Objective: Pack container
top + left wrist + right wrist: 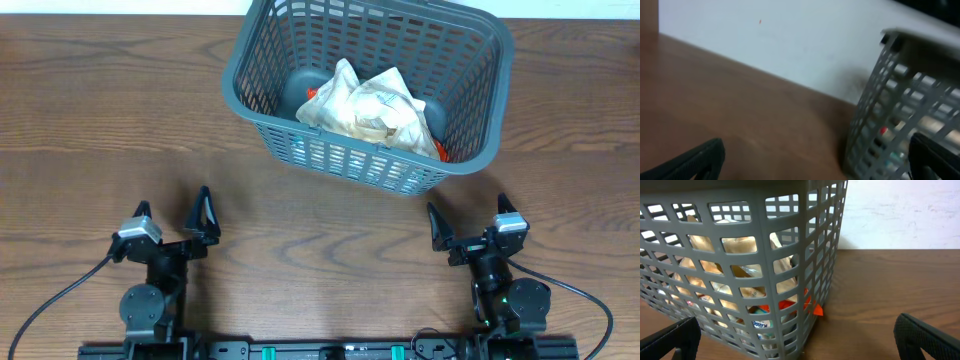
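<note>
1. Overhead:
   - The basket [350, 165] stands on the far side of the table [100, 120], right of centre and turned at a slight angle to the table's edge.
   - Inside it lies a heap of crumpled pale packets [370, 105]. Bits of orange show at the heap's edges, and the dark floor is bare at the left.
   - The left gripper [172, 208] sits at the near left with its jaws spread wide and nothing between them, well apart from the basket.
   - The right gripper [470, 215] sits at the near right, jaws just as wide and empty. It is near the basket's front right corner but does not touch it.
   - Black cables [50, 300] trail from both grippers toward the near edge.

2. Left wrist (blurred):
   - The left gripper [815, 160] shows only its two dark fingertips in the bottom corners, far apart, with bare wood between them.
   - The basket [900, 100] fills the right side, one corner toward the camera. A small red spot shows through its slots.
   - A white wall [765, 40] rises behind the table.

3. Right wrist:
   - The right gripper [797, 340] has its fingertips at the bottom corners, gaping wide and holding nothing.
   - The basket [740, 230] looms close ahead, filling the left and centre.
   - Through the lattice the packets [740, 247] show tan and white, with some blue print low down.
   - An orange corner [816, 311] pokes out through a slot near the basket's corner.
</note>
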